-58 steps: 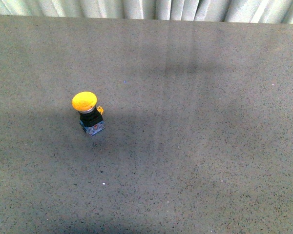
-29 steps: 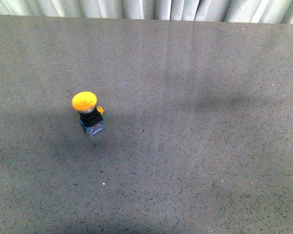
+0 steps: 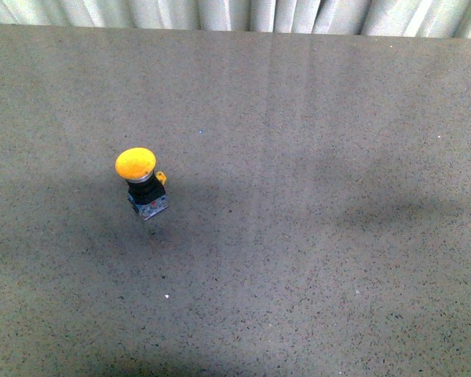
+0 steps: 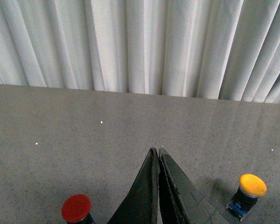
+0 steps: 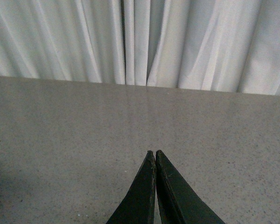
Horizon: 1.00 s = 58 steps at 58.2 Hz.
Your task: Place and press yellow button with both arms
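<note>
Our left hand has its two fingers pressed together with nothing between them, and it hangs above the worktop. Our right hand is the same: fingers together, empty, over bare grey surface. Neither hand appears in the front view.

From the left hand, the yellow button stands near, a little to one side and apart from the fingers. It is upright on its blue-grey base, in the left half of the worktop, well away from the far edge with the white curtain. A red button is also close to the left hand, on its other side.

To do this step well, we think the left hand should first spread its fingers, then come down around the black collar and not the domed cap, so the button does not tip over.

Compared with the earlier front pictures, the button has not moved; only the soft shadow on the right part of the worktop has shifted toward the near edge.
</note>
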{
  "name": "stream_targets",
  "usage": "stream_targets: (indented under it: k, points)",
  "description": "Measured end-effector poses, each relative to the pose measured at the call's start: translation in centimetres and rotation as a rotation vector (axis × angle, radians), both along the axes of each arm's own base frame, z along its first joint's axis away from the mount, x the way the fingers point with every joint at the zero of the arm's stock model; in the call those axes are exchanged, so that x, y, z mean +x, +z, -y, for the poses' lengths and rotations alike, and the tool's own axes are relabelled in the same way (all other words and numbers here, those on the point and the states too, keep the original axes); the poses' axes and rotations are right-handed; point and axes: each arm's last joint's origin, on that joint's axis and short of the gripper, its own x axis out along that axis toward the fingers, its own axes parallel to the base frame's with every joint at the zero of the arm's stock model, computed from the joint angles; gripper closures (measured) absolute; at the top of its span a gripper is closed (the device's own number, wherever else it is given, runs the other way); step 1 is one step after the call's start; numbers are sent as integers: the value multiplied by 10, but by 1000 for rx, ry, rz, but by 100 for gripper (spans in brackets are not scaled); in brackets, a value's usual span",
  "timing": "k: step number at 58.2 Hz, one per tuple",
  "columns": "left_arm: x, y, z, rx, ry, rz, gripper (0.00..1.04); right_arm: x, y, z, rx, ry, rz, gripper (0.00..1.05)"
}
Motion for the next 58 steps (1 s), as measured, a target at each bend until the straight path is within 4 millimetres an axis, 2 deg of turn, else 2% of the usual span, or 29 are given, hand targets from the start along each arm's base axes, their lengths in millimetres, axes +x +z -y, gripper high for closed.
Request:
stream_targets:
  k: [20, 58]
  points:
    - [0, 0, 0, 0, 0, 0, 103, -20, 9, 0, 0, -2, 27, 103]
    - [0, 0, 0, 0, 0, 0, 103, -41, 12, 0, 0, -3, 39, 103]
